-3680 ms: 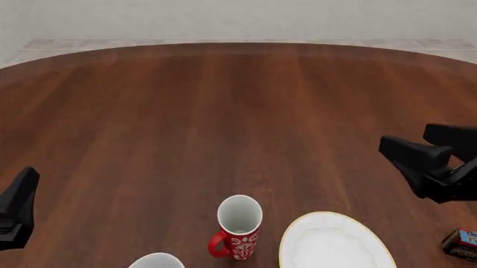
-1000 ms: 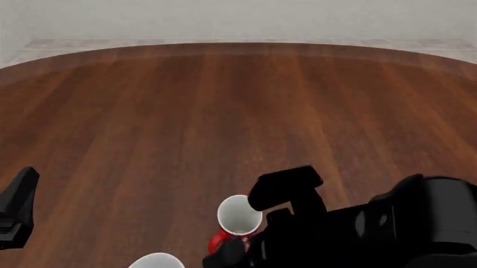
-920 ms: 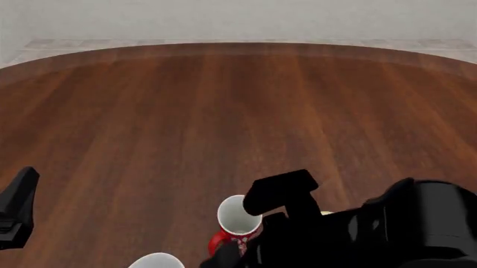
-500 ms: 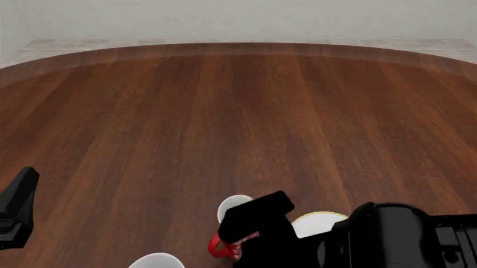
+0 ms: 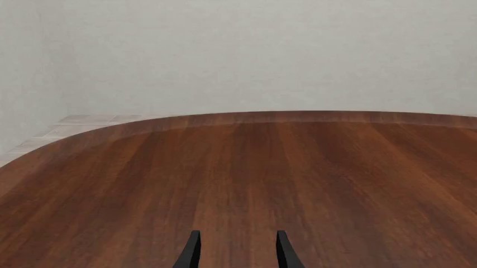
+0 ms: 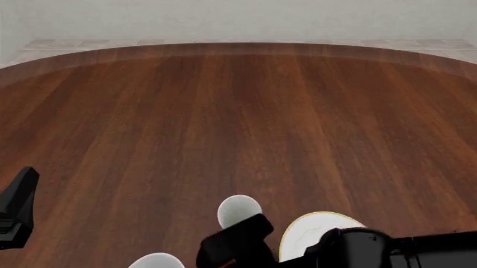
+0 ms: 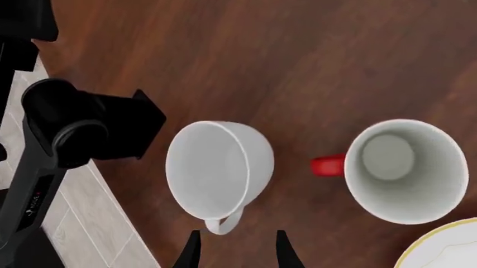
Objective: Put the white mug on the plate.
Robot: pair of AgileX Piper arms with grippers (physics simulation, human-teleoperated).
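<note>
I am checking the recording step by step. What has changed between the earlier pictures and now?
The right arm swung in from the right edge and across the plate, then drew back toward the near edge; its fingers now hang open above the white mug. Nothing was grasped. Both mugs, the plate and the left gripper stayed put.

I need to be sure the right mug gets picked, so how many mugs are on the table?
2. The white mug stands upright beside the red mug, both seen from above in the right wrist view; the red mug is nearer the plate. The right arm may hide others.
</note>
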